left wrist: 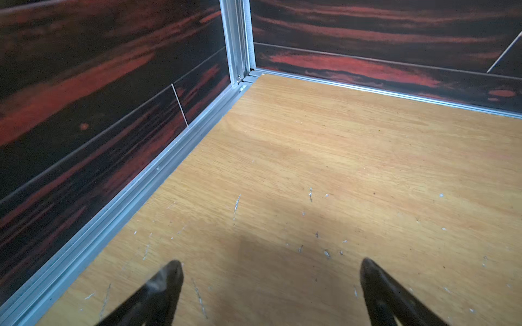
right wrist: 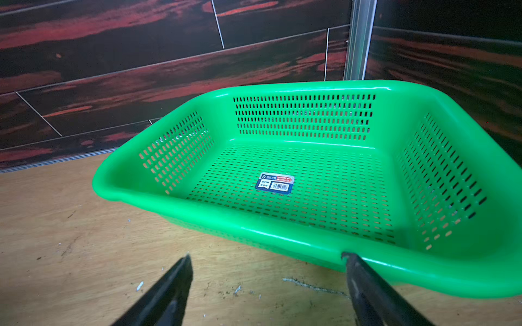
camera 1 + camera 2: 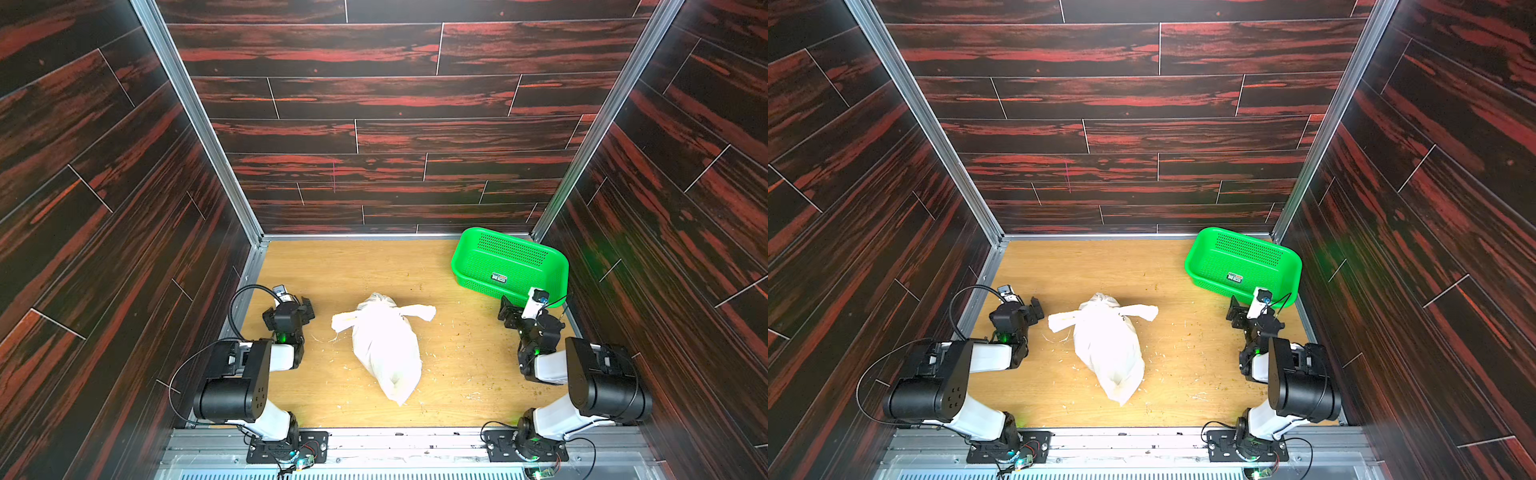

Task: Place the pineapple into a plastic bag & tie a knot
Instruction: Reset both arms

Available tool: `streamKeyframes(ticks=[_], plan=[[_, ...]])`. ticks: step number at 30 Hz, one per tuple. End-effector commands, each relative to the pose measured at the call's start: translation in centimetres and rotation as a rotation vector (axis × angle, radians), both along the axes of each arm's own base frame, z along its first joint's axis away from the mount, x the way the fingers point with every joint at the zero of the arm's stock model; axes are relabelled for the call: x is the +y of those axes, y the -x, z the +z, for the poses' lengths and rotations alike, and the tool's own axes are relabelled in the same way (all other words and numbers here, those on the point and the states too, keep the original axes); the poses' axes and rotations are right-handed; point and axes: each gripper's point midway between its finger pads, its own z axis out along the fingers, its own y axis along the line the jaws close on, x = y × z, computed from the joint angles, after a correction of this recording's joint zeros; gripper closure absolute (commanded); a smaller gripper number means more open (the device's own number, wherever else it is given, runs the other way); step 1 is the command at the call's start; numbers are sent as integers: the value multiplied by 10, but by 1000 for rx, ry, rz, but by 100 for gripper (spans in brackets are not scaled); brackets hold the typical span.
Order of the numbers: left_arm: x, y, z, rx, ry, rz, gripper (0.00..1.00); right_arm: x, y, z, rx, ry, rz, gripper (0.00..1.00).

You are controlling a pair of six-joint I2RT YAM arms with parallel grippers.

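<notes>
Bag (image 3: pixel 386 353) top views only; knot (image 3: pixel 398 314) seemingly tied.

Both arms folded, jaws wide and empty.
The left arm (image 3: pixel 249 374) and right arm (image 3: pixel 590 374) sit bent at the elbow, well apart; the left gripper (image 1: pixel 271 264) and right gripper (image 2: pixel 265 255) point forward, fingers spread, gripping nothing.

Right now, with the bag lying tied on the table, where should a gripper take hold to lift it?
Grip the knot at the far end of the plastic bag, coming down from above. Its two flat tails stick out sideways there, and the bulging body looks too wide for the jaws.
</notes>
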Motion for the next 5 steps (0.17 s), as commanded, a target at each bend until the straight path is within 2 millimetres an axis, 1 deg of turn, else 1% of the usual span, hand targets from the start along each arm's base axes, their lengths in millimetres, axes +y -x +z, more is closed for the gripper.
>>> streamKeyframes(ticks=[1, 3, 5], plan=[[0, -5, 6, 0, -8, -4, 0, -1, -5, 5, -9, -1, -4, 11], [-1, -3, 11, -19, -12, -11, 0, -1, -5, 5, -9, 7, -9, 7], [-6, -4, 10, -22, -11, -45, 0, 0, -4, 5, -10, 11, -12, 6]])
